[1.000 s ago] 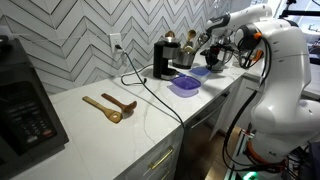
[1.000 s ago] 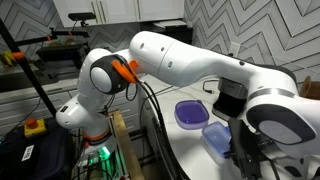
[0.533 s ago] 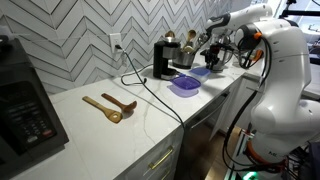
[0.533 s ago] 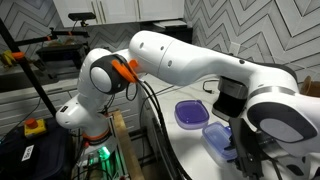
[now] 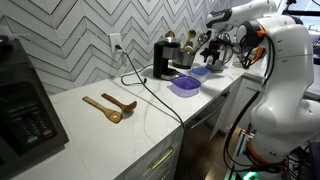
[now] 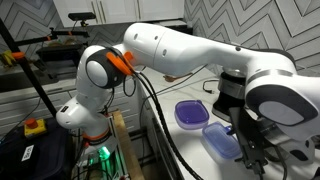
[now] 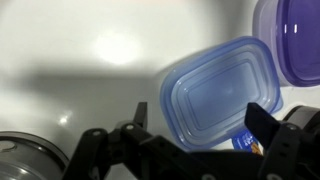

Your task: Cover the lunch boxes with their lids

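A blue lid (image 7: pixel 215 88) lies flat on the white counter just below my gripper (image 7: pixel 200 120), apparently capping a clear lunch box whose body barely shows. My gripper is open, its black fingers (image 7: pixel 262 118) spread to either side of the lid and holding nothing. A purple lid (image 7: pixel 295 35) sits close by at the upper right, on the second lunch box. Both exterior views show the blue lid (image 5: pixel 200 71) (image 6: pixel 222 138) and the purple lid (image 5: pixel 184 86) (image 6: pixel 190 113) side by side, with my gripper (image 5: pixel 212 58) hovering over the blue one.
A coffee maker stands behind the lids by the wall, its black cable (image 5: pixel 150 95) trailing across the counter. Two wooden spoons (image 5: pixel 110 105) lie mid-counter and a black microwave (image 5: pixel 25 105) sits at the far end. The counter edge (image 5: pixel 215 105) runs close to the lids.
My gripper has opened and let go of the blue lid, then lifted slightly above it. The lid stays where it was set, beside the purple one.
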`<state>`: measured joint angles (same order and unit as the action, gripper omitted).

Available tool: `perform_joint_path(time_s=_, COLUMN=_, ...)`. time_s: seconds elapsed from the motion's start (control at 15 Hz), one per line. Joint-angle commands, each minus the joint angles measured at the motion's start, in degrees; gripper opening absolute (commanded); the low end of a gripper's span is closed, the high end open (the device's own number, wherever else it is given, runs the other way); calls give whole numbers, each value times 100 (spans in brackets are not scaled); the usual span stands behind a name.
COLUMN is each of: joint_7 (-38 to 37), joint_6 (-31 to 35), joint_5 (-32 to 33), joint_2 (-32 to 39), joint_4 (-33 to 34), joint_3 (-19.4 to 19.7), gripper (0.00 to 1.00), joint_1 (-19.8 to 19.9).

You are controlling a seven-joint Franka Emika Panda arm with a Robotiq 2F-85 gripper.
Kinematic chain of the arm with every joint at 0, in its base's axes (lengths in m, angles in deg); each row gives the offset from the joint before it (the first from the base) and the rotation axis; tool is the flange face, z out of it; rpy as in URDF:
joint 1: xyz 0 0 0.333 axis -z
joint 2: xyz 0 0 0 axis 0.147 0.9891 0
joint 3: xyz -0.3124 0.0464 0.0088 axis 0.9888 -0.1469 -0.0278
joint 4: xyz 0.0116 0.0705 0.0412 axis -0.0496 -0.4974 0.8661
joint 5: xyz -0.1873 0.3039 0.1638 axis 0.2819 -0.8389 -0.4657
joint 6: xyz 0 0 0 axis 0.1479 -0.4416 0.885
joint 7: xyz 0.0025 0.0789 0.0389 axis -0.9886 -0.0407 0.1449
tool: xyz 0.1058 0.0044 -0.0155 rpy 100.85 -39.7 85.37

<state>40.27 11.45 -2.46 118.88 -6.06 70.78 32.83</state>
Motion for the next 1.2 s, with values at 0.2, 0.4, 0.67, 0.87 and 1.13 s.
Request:
perform_joint_path(time_s=0.2, joint_7=-16, joint_6=539, joint_5=130, joint_2=-1401, joint_4=-1487, joint_3=9, gripper=100, joint_1=-381)
perform_joint_path(time_s=0.4, joint_7=-118, joint_6=874, joint_5=227, joint_2=-2101, joint_4=-2178, joint_3=24, gripper=100, joint_1=-541)
perform_joint_path(time_s=0.67, joint_7=-427, joint_6=1420, joint_5=449, joint_2=-3007, joint_4=-3103, joint_3=329, gripper=100, joint_1=-993)
perform_joint_path(time_s=0.87, joint_7=-724, joint_6=2026, joint_5=817, joint_2=-3679, joint_4=-3832, joint_3=477, gripper=100, joint_1=-1313)
perform_joint_path(time_s=1.13, joint_7=-1401, joint_6=2484, joint_5=1206, joint_2=-4397, joint_4=-4544, joint_3=578, gripper=100, joint_1=-1623)
